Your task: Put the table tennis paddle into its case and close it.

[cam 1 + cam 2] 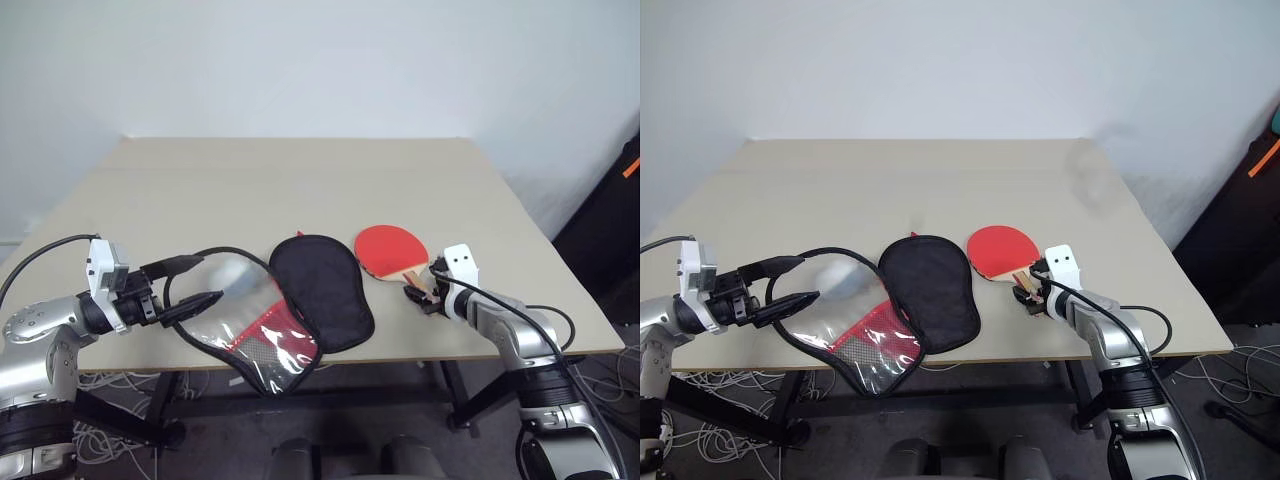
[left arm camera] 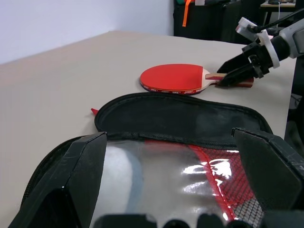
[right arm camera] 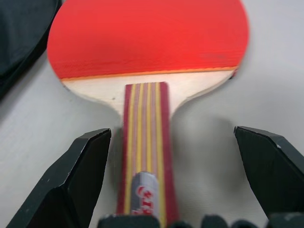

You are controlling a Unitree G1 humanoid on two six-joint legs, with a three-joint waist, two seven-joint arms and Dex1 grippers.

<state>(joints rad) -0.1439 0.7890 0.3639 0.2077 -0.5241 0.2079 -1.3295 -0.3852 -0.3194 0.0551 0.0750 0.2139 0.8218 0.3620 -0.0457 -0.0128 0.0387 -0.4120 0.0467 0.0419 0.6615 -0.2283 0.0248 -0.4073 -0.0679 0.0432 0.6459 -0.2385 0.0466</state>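
paddle (image 1: pixel 390 249) flat on table (image 1: pixel 300 180), at 3 o'clock of open case (image 1: pixel 290 300). right gripper (image 3: pixel 178 178) fingers wide apart around handle, ready to pinch. left gripper (image 1: pixel 195 285) fingers apart at case window flap, not holding.

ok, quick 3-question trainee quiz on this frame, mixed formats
1. True or false: the paddle is already inside the case.
2. The right gripper is: A) shut on the handle B) open, a finger on each side of the handle C) holding the case.
3. Fill in: the left gripper is open at the case's ____ plastic flap.

Key: 1 false, the paddle lies on the table beside the open case; 2 B; 3 clear.
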